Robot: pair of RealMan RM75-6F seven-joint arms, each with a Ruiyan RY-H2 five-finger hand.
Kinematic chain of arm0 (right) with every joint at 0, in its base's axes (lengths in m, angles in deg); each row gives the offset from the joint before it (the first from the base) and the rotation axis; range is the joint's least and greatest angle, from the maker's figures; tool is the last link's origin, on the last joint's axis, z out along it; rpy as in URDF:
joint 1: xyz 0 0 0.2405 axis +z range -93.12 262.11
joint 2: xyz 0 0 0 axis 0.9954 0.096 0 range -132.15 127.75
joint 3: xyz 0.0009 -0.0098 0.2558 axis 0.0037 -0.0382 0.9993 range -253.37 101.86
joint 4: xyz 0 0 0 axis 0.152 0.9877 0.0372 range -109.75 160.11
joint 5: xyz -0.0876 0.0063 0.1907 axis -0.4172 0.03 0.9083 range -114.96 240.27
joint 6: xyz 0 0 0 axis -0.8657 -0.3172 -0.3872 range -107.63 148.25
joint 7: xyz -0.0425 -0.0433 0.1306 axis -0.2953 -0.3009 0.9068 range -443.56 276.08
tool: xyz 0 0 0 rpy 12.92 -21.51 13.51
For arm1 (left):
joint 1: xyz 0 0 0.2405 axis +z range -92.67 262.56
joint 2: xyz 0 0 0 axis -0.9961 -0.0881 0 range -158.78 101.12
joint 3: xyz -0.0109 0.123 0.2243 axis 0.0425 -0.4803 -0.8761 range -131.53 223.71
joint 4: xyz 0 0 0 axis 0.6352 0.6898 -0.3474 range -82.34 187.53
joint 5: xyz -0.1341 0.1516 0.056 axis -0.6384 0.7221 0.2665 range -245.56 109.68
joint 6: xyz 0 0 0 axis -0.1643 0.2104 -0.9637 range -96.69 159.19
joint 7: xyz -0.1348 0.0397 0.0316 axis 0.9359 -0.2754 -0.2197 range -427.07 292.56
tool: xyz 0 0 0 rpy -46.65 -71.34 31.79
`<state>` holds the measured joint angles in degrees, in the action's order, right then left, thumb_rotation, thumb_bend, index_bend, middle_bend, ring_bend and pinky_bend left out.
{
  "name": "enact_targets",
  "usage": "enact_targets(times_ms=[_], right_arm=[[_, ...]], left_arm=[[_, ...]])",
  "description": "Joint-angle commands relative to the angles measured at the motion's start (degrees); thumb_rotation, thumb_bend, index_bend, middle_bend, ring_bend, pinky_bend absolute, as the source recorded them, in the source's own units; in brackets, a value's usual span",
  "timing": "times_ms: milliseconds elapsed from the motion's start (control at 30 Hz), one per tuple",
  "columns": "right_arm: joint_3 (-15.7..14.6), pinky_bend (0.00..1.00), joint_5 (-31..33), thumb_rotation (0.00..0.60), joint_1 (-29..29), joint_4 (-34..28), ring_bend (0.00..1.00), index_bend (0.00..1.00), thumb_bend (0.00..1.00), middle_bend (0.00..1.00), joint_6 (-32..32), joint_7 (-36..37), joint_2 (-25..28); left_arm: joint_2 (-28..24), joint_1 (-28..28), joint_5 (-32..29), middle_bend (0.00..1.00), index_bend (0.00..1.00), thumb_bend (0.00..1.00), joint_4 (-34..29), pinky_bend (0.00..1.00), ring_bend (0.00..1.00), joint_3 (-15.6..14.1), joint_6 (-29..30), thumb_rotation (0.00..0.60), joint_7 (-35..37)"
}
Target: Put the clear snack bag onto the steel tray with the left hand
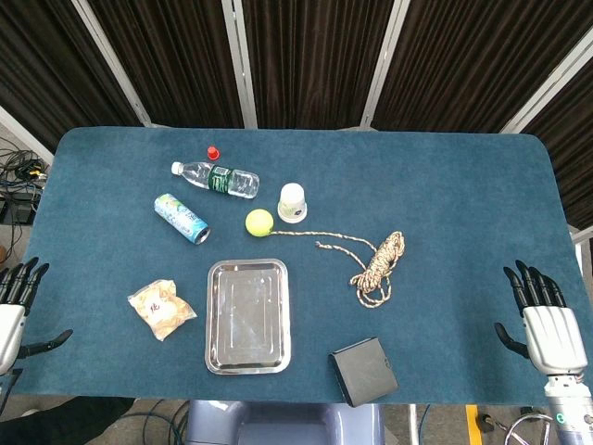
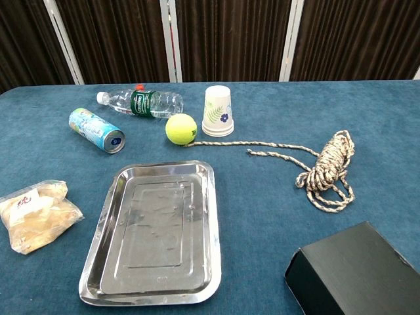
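Observation:
The clear snack bag (image 1: 161,308) (image 2: 36,214), holding pale yellow snacks, lies flat on the blue table left of the steel tray (image 1: 247,315) (image 2: 157,233). The tray is empty and sits near the table's front edge. My left hand (image 1: 13,301) hovers at the table's far left edge, fingers spread, holding nothing, well left of the bag. At the far right edge my right hand (image 1: 542,315) is likewise spread and empty. Neither hand shows in the chest view.
Behind the tray lie a can (image 1: 182,218), a water bottle (image 1: 216,179), a red cap (image 1: 212,153), a tennis ball (image 1: 259,222) and an upturned paper cup (image 1: 293,202). A coiled rope (image 1: 375,262) lies right of the tray; a black box (image 1: 363,371) sits at the front edge.

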<state>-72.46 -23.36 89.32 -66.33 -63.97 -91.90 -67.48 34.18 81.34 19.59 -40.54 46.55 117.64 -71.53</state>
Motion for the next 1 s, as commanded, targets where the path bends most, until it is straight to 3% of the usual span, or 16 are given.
enact_targets(times_ms=[33, 400, 667, 1000], right_arm=[[0.0, 0.11, 0.0, 0.600, 0.0, 0.0, 0.00, 0.00, 0.30, 0.00, 0.0, 0.0, 0.0], [0.0, 0.11, 0.0, 0.600, 0.0, -0.4, 0.00, 0.00, 0.30, 0.00, -0.1, -0.4, -0.1], [0.0, 0.11, 0.0, 0.600, 0.0, -0.4, 0.00, 0.00, 0.30, 0.00, 0.0, -0.4, -0.1], [0.1, 0.11, 0.1, 0.600, 0.0, -0.2, 0.00, 0.00, 0.30, 0.00, -0.1, 0.3, 0.0]], left_arm=[[0.0, 0.0, 0.0, 0.00, 0.00, 0.01, 0.0, 0.00, 0.00, 0.0, 0.0, 0.600, 0.0], [0.0, -1.6, -0.3, 0.00, 0.00, 0.01, 0.3, 0.00, 0.00, -0.2, -3.4, 0.600, -1.4], [-0.5, -7.5, -5.1, 0.00, 0.00, 0.02, -3.0, 0.03, 0.00, -0.1, -16.1, 0.600, -8.3], [5.6, -15.2, -13.9, 0.00, 0.00, 0.04, -4.4, 0.07, 0.00, 1.5, -27.1, 0.600, -21.9]])
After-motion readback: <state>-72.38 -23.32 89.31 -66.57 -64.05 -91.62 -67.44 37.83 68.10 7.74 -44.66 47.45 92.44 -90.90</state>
